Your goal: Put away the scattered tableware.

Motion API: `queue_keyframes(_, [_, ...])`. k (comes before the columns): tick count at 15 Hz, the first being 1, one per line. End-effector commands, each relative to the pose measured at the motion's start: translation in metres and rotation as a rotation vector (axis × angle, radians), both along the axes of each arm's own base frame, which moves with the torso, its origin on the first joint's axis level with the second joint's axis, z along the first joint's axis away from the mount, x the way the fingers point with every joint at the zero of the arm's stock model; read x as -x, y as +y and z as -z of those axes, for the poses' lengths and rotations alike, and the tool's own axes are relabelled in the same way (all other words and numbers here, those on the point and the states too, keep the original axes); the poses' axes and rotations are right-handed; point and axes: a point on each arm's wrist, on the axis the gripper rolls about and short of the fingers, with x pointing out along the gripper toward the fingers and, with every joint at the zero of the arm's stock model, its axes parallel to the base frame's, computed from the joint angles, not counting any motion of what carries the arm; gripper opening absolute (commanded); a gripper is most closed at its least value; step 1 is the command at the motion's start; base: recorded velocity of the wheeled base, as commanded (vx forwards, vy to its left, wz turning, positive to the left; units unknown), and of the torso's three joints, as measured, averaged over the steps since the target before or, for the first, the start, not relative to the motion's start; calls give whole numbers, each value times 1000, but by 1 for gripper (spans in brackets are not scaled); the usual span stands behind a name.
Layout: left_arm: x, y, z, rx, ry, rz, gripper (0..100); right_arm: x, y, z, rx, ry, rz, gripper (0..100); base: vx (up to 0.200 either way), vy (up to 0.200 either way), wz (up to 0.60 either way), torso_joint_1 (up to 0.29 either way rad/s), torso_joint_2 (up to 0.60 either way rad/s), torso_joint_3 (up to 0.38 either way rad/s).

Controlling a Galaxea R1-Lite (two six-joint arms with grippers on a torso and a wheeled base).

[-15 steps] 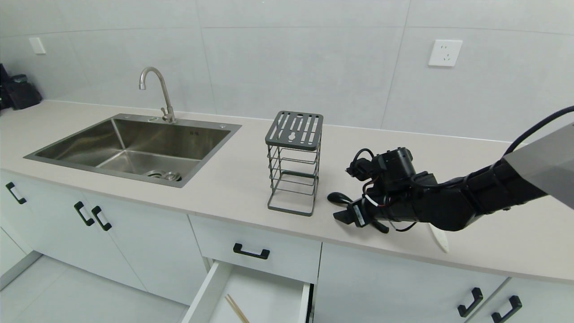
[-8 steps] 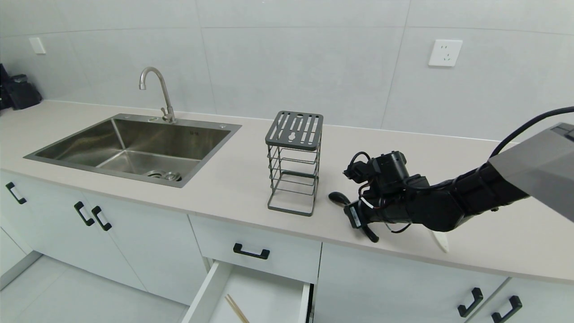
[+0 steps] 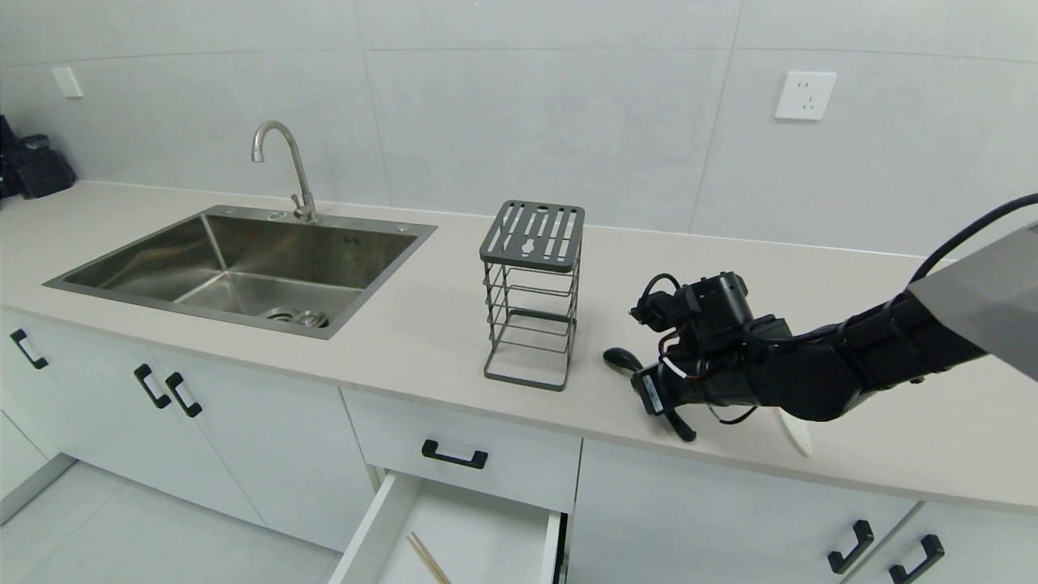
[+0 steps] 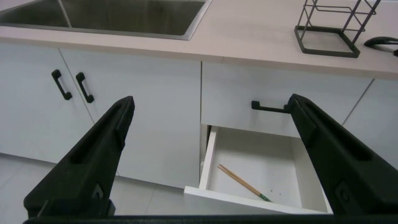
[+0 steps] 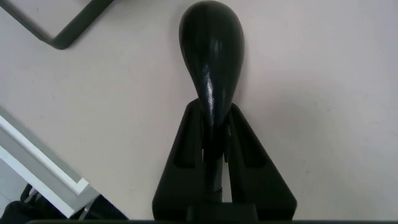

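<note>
The black spoon [image 3: 621, 358] is laid on the desk [image 3: 422, 341], bowl pointed toward the wire rack [image 3: 531, 296], handle toward the front edge and clamped by the right gripper's [image 3: 661, 397] jaws. Both have been shifted slightly rightward.

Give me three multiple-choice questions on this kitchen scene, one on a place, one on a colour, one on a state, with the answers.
1. Where does the pair of thin wooden chopsticks lie? A on the floor; B in the open white drawer; C in a cup.
2. What colour is the glossy oval-bowled spoon in the right hand? A black; B red; C yellow.
3. How is the left hand? A shut on a fork; B open and empty; C shut on a cloth.
Answers: B, they rest on the drawer's floor; A, its bowl shines black; B, its fingers stand wide apart around nothing.
</note>
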Motion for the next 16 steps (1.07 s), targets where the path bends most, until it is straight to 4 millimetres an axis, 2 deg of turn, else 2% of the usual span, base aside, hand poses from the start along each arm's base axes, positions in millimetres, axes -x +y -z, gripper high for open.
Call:
queue_keyframes(1, [0, 0, 0, -1, 1, 0, 100, 12, -8, -18, -3, -37, 6, 0, 0, 0, 0, 0, 0, 0])
queue_keyframes(4, [0, 0, 0, 1, 1, 0, 100, 22, -11, -28, -1, -55, -12, 0, 0, 0, 0, 0, 0, 0])
queue_keyframes(5, [0, 0, 0, 1, 1, 0, 100, 39, -15, -34, 23, -64, -57, 0, 0, 0, 0, 0, 0, 0])
queue_keyframes(6, [0, 0, 0, 1, 1, 0, 100, 41, -15, -34, 28, -63, -64, 0, 0, 0, 0, 0, 0, 0])
queue_keyframes(7, [0, 0, 0, -1, 1, 0, 100, 57, -18, -37, 65, -82, -124, 0, 0, 0, 0, 0, 0, 0])
queue_keyframes(8, [0, 0, 0, -1, 1, 0, 100, 64, -17, -39, 70, -106, -182, 0, 0, 0, 0, 0, 0, 0])
queue_keyframes(13, [0, 0, 0, 1, 1, 0, 100, 98, 9, -39, 49, -91, -336, 0, 0, 0, 0, 0, 0, 0])
queue_keyframes(16, [0, 0, 0, 1, 1, 0, 100, 119, 34, -38, 43, -92, -448, 0, 0, 0, 0, 0, 0, 0])
